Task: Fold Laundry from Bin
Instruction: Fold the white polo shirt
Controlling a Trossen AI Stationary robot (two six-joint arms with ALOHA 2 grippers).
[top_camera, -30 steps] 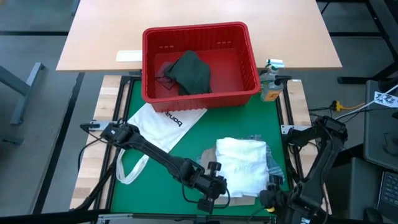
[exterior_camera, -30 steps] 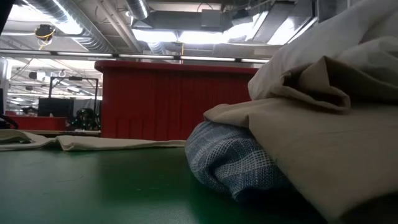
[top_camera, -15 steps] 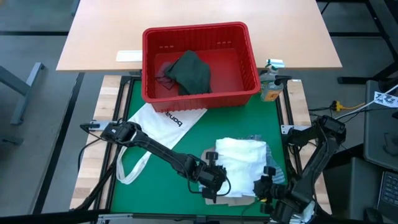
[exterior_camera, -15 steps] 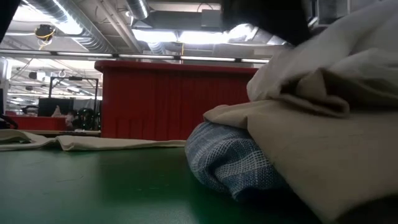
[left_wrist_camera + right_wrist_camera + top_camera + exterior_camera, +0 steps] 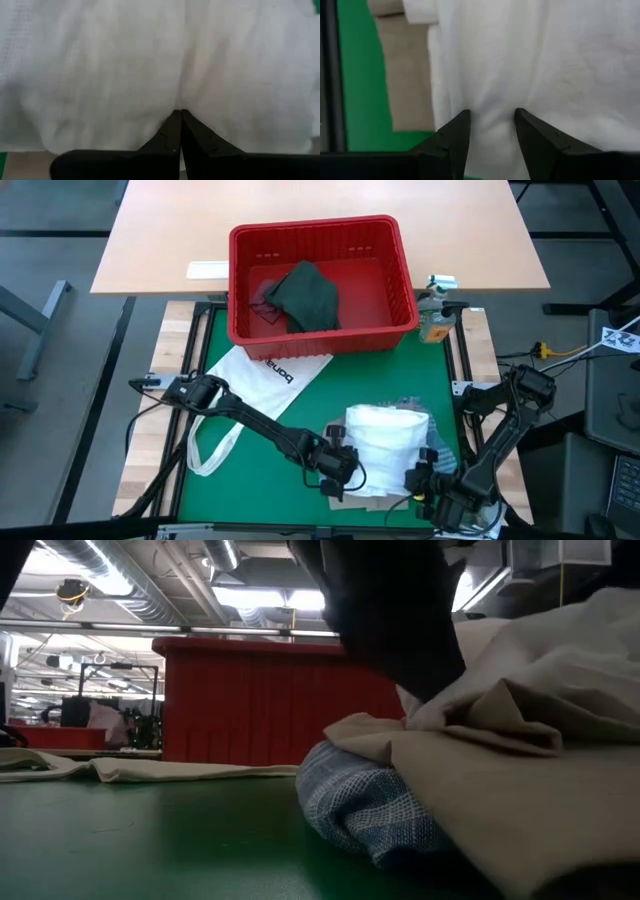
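A folded white shirt (image 5: 385,445) tops a pile at the mat's near right. It lies on a tan shirt (image 5: 500,790), which lies over a blue-striped cloth (image 5: 370,805). My left gripper (image 5: 345,465) is shut against the white shirt's left side. My right gripper (image 5: 425,480) stands open on the shirt's near right edge. The red bin (image 5: 320,340) stands at the far edge with a dark green-grey top (image 5: 305,295) lying in it. My left gripper pushes its shut fingertips (image 5: 180,114) into the white shirt's left side (image 5: 181,97), slanting down from the left. The cloth creases and dents at the tips (image 5: 420,700). The shirt stays on the pile. My right gripper sets its open fingers (image 5: 457,125) on the white shirt's near right edge (image 5: 492,112), pointing steeply down. A strip of cloth lies between the two tips. The shirt rests on the tan shirt.
A white tote bag (image 5: 265,380) lies flat on the mat's left half, its straps (image 5: 210,450) trailing toward the near left. A small bottle (image 5: 435,320) stands by the bin's right side. Bare green mat (image 5: 260,480) lies to the left of the pile.
Both grippers have come down from the near edge onto the white shirt. The left one has moved toward the pile's left side and the right one toward its near right edge. The shirt's left side has sunk and creased under the left gripper.
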